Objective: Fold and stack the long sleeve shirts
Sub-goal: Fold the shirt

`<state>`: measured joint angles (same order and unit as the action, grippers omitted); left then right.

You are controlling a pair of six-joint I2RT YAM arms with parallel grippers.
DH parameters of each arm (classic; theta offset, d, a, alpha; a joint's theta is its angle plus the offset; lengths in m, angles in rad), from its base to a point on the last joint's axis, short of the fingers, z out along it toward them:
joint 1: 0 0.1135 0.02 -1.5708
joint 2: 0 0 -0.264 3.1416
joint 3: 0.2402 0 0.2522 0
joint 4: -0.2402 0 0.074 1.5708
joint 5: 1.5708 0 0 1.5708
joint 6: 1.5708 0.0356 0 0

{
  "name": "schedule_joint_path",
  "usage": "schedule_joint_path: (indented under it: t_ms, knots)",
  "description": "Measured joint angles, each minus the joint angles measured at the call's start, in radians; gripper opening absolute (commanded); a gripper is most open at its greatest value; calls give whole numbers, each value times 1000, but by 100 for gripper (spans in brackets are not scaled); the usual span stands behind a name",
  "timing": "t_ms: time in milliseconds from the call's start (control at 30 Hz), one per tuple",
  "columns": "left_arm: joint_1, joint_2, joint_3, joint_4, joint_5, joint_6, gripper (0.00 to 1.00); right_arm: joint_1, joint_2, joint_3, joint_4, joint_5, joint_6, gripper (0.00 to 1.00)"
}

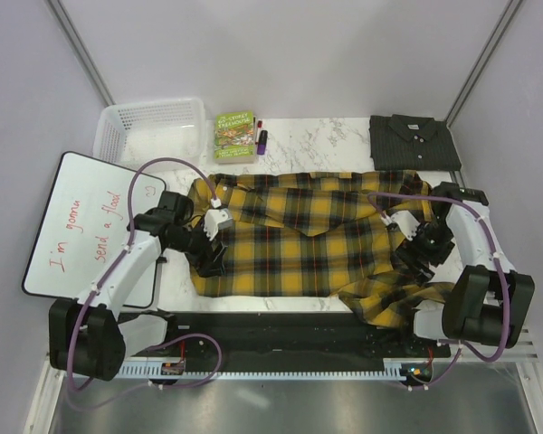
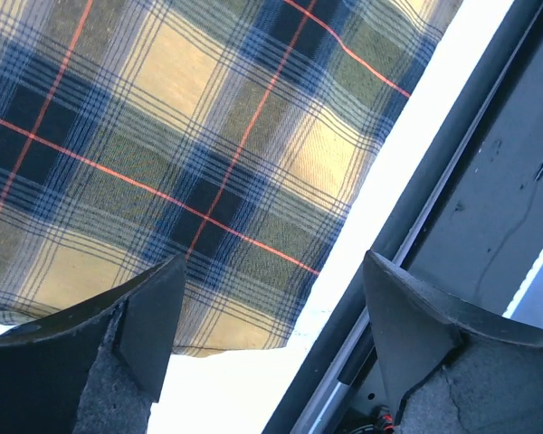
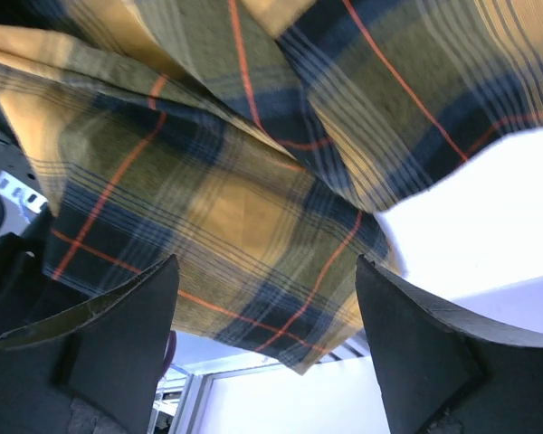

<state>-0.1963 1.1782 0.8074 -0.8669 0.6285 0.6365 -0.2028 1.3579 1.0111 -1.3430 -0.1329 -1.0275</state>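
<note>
Overhead, left end effector (image 1: 210, 259) hides plaid shirt (image 1: 299, 244) corner

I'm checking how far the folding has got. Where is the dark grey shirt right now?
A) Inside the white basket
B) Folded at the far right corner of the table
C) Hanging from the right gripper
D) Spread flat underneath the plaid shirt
B: the dark grey shirt lies folded, collar showing, at the far right corner of the table, beyond the plaid shirt spread out mid-table.
</note>
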Motion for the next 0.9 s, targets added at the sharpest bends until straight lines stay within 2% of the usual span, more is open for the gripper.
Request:
schedule_joint_path:
  t_ms: [200,300,367,400,433,500,633,900]
  knots:
    - [-3,-35,-24,-3,0,36,91,-28,-8,-45,5,34,-21,90]
    - [-3,-34,-30,-3,0,46,91,-28,8,-108,5,48,-32,85]
    - [-3,-32,-33,0,-1,53,91,-28,21,-138,3,53,-43,71]
    - [-3,-29,-35,1,-1,55,91,-28,29,-147,0,55,-48,61]
    - [-3,-26,-39,1,-2,59,89,-28,37,-150,-2,56,-53,35]
    - [-3,-21,-53,3,-3,69,84,-28,49,-150,1,59,-68,0]
    - [-9,-19,-96,3,-19,116,71,-29,48,-136,-3,55,-79,0]
    - [-53,-99,-194,-23,-51,322,61,-28,-71,3,-2,36,-105,0]
